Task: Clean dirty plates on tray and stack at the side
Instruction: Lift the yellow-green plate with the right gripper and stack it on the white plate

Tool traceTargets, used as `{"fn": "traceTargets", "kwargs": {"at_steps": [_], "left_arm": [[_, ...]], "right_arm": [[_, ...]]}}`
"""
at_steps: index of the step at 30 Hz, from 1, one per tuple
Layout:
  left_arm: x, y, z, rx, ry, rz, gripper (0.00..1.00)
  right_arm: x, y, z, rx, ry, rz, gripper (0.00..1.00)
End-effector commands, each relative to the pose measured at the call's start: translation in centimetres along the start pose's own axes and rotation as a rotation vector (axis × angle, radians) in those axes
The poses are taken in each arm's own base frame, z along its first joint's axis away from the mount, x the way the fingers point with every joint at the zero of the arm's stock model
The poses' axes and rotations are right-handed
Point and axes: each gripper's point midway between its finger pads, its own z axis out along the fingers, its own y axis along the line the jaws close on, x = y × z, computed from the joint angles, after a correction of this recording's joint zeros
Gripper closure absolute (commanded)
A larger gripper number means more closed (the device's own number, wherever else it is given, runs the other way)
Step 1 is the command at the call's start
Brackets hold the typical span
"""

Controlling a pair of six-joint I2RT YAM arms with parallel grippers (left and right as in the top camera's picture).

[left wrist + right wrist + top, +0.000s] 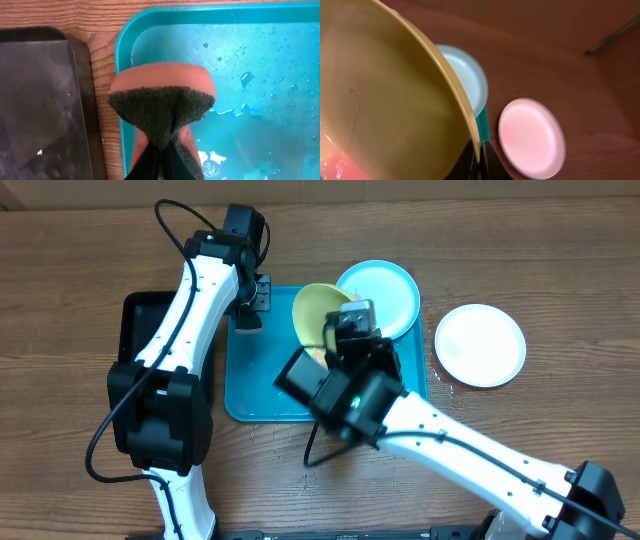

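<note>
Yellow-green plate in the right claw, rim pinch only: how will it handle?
Probably light and stiff: the yellow-green plate holds its shape from one rim pinch by the right claw. Likely slippery: smooth plastic, and the teal tray shows water droplets. It may pivot in that narrow grip.
</note>
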Motion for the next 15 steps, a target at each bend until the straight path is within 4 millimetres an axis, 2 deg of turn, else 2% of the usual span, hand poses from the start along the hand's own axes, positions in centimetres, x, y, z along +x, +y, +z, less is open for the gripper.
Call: {"fn": "traceTargets", "kwargs": {"at_steps": [1, 6, 15], "left_arm": [[-0.2, -0.2, -0.1, 0.012, -0.003, -0.016, 0.96], [-0.2, -0.2, -0.1, 0.012, -0.003, -0.016, 0.96], [-0.2, -0.2, -0.1, 0.012, -0.003, -0.016, 0.96]], "right_arm": [[-4.6, -3.5, -3.3, 0.181, -0.257, 0.047, 0.96], [-6.1, -4.1, -6.0, 0.258, -0.393, 0.026, 0.96], [-6.1, -4.0, -6.3, 0.250, -0.397, 0.021, 0.96]]}}
